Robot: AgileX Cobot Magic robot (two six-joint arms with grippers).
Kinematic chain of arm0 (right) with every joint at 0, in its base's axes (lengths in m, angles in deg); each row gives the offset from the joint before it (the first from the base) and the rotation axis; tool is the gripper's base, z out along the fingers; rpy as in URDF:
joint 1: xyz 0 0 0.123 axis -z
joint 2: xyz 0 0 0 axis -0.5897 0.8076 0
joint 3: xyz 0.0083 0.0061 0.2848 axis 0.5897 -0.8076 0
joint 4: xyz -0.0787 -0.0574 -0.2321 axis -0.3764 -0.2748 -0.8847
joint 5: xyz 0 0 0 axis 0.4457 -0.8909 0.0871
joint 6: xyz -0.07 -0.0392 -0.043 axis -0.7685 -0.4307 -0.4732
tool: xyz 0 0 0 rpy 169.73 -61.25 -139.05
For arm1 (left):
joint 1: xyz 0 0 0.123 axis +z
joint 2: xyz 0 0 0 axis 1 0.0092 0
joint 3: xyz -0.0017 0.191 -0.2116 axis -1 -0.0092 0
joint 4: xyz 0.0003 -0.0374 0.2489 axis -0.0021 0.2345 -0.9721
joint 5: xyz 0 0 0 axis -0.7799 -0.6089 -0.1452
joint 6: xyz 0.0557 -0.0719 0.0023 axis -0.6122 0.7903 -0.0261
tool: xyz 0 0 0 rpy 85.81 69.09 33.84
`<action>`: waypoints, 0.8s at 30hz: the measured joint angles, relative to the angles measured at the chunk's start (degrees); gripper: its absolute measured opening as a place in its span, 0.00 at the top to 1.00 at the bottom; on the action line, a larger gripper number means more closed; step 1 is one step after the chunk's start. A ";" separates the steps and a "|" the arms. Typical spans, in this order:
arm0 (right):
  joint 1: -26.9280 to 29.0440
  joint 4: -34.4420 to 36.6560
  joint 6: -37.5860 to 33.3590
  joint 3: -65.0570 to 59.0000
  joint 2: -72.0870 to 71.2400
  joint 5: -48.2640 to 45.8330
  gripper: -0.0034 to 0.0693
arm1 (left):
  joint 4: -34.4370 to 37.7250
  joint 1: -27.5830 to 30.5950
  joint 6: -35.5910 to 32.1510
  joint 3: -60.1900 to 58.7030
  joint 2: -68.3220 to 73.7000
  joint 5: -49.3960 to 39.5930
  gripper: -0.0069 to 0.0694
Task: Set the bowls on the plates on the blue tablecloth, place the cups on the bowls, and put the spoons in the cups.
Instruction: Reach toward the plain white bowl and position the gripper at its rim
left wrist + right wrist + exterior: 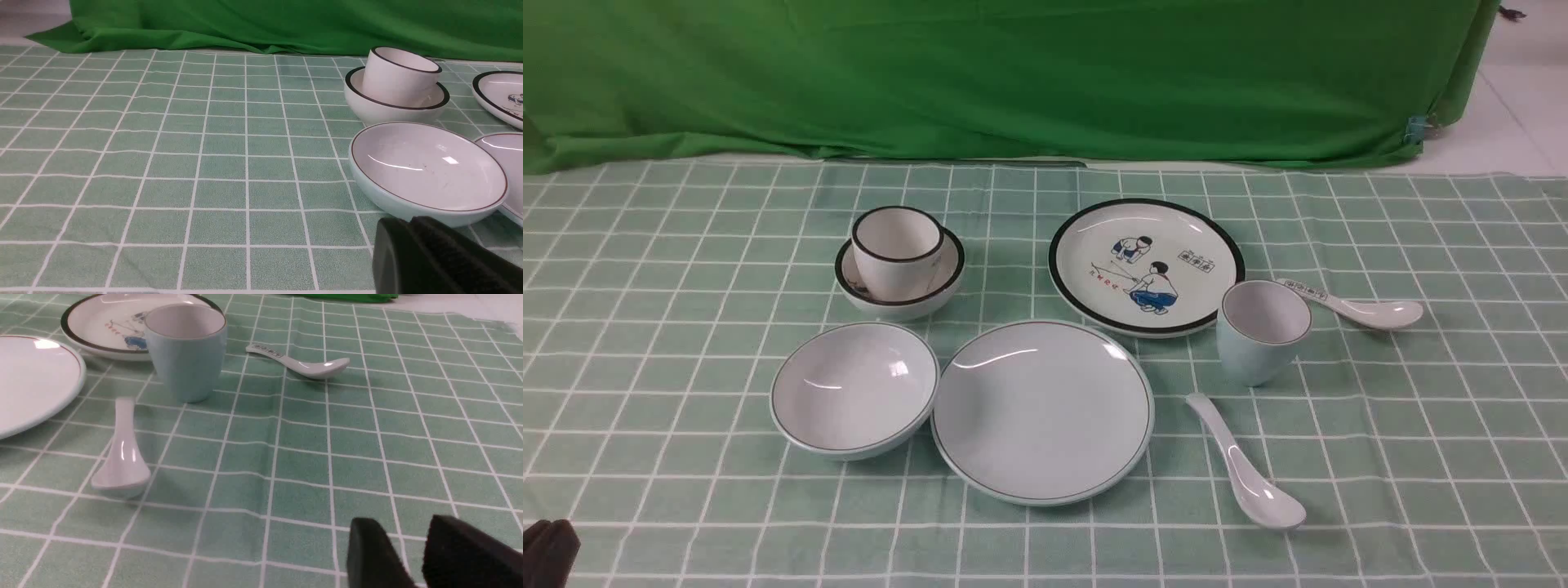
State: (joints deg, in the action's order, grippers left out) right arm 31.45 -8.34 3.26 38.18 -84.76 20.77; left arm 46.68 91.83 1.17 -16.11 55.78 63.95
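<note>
The white black-rimmed cup [896, 247] stands in the white black-rimmed bowl [931, 292] on the tablecloth [686, 327]; both also show in the left wrist view, cup [398, 73] and bowl [367, 107]. The pale blue bowl [854, 398] [425, 167] sits empty beside the empty pale blue plate [1042, 408]. The cartoon plate [1146, 265] is empty. The pale blue cup [1260, 331] [186, 351] stands between the marked spoon [1352, 304] [300, 362] and the plain spoon [1245, 465] [121, 455]. My left gripper [410, 223] is shut and empty, well to the left of the blue bowl. My right gripper [412, 535] is slightly open and empty, low over the cloth.
The green backdrop cloth [1013, 73] hangs along the far edge. The tip of my left gripper [547, 551] shows at the near left corner of the front view. Bare white floor [1519, 106] lies at the far right.
</note>
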 joint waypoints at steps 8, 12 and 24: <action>0.00 0.00 0.00 0.00 0.00 0.00 0.62 | 0.00 0.00 0.00 0.00 0.00 0.00 0.89; 0.00 0.00 0.00 0.00 0.00 0.00 0.62 | 0.00 0.00 0.12 0.00 0.00 0.00 0.89; 0.00 0.00 0.00 0.00 0.00 0.00 0.62 | 3.36 0.00 3.29 0.00 0.00 5.61 0.89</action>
State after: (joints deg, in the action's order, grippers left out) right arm 31.45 -8.34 3.26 38.18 -84.76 20.77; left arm 50.05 91.83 4.46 -16.11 55.78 69.55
